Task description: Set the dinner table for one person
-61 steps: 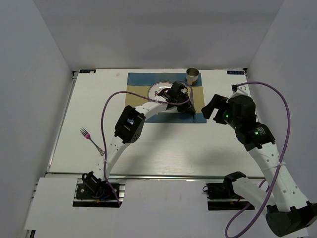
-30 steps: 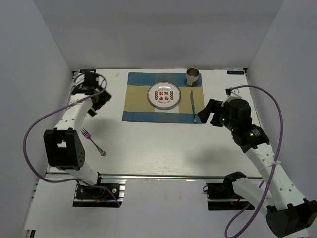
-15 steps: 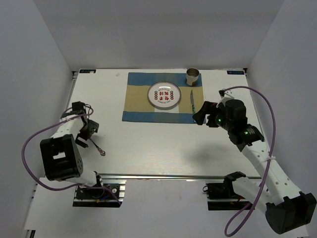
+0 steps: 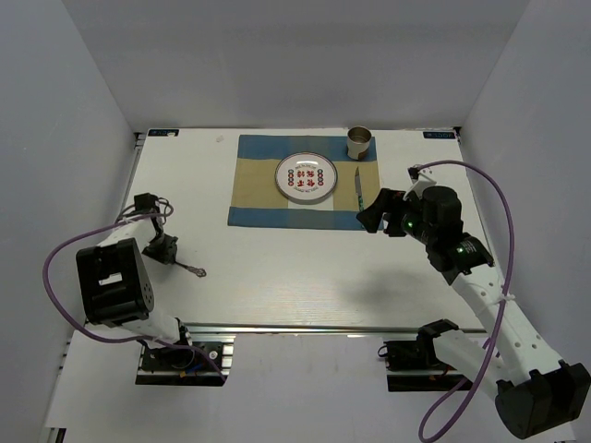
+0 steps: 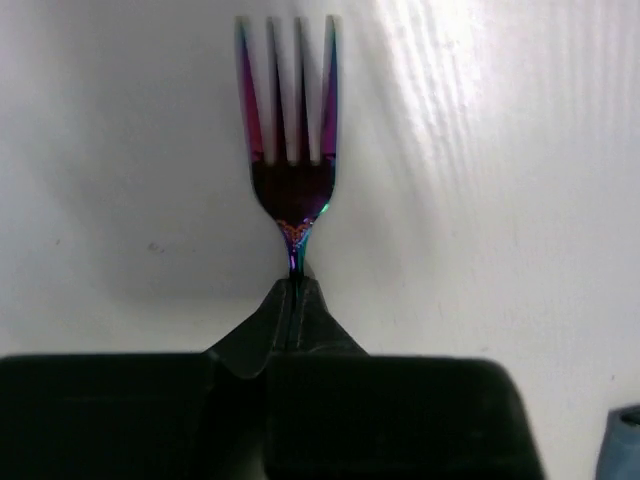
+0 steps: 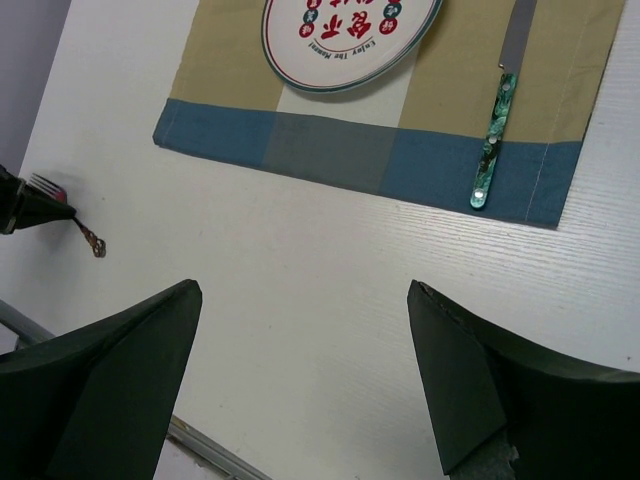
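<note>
An iridescent purple fork is pinched at its neck by my left gripper, which is shut on it low over the white dinner table at the left side. In the top view the fork's handle sticks out to the right of the left gripper. The blue-and-tan placemat holds a white plate with red marks, a green-handled knife and a metal cup. My right gripper is open and empty, hovering by the placemat's right near corner.
The right wrist view shows the placemat, the plate, the knife and the fork far left. White walls enclose the table on three sides. A metal rail runs along the near edge.
My left arm swung from the plate to the table's left side and closed on the fork, which has turned and shifted a little right. My right gripper drifted slightly left.
</note>
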`<state>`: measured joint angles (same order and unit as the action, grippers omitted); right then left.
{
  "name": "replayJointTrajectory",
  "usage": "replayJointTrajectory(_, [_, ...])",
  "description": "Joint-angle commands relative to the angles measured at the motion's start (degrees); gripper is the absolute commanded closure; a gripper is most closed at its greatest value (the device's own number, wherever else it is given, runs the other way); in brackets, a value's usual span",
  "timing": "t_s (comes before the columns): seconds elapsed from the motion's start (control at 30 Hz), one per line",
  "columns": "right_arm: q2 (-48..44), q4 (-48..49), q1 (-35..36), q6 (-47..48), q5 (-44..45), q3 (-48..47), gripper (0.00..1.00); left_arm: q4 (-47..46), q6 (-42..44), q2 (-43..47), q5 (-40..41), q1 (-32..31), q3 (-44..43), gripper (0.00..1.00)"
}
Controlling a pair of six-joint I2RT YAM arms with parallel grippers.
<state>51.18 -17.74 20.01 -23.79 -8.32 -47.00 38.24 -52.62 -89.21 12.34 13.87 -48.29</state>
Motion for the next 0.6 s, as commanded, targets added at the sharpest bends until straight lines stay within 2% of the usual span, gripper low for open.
replayJointTrajectory(0.0, [-1.3, 3.2, 0.2, -0.4, -0.1, 0.2, 0.11, -4.2, 0.8, -3.7, -2.4, 0.0, 1.2, 1.00])
replayJointTrajectory(0.03, [-1.2, 3.2, 0.2, -0.5, -0.1, 0.1, 0.11, -3.9, 1.6, -3.8, -2.4, -0.5, -1.7, 1.00])
replayJointTrajectory(0.1, [-1.1, 3.4, 0.1, -0.6, -0.1, 0.1, 0.11, -6.4, 9.4, -3.9, -7.6, -1.5, -5.6, 1.00])
replayJointTrajectory(0.13, [-1.0, 3.7, 0.2, -0.7, -0.6, 0.1, 0.11, -7.6, 12.3, -3.8, -11.7, -2.1, -7.9, 1.00])
replayJointTrajectory(0.17, [-0.9, 4.1, 0.1, -0.8, -1.1, 0.2, 0.11, -8.3, 14.3, -4.0, -19.4, -2.8, -12.6, 1.00])
replayJointTrajectory(0.2, [-0.8, 5.2, 0.2, -1.0, -1.9, 0.3, 0.11, -8.3, 18.0, -4.3, -22.3, -3.3, -15.1, 1.00])
replayJointTrajectory(0.23, [-0.6, 5.9, 0.0, -0.9, -3.8, 0.6, 0.11, -7.6, 19.9, -6.4, -25.1, -3.9, -22.6, 1.00])
replayJointTrajectory(0.3, [0.3, 7.4, 0.1, -1.4, -6.4, 0.9, 0.11, -1.0, 26.6, -13.0, -30.1, -7.3, -31.9, 1.00])
replayJointTrajectory(0.33, [0.8, 7.8, -0.3, -1.3, -6.8, 1.0, 0.11, 1.2, 28.8, -15.4, -32.1, -8.6, -40.9, 1.00])
replayJointTrajectory(0.37, [1.1, 8.0, 0.1, -1.4, -6.9, 0.9, 0.11, 4.8, 32.8, -17.6, -34.0, -11.6, -44.7, 1.00])
replayJointTrajectory(0.4, [2.0, 7.6, 0.1, -1.4, -6.6, 0.3, 0.11, 8.9, 34.5, -21.7, -32.8, -13.6, -48.3, 1.00])
replayJointTrajectory(0.57, [3.2, 5.9, 0.1, -0.8, -5.8, -2.7, 0.11, 13.8, 41.9, -31.9, -28.1, -21.5, -65.5, 1.00])
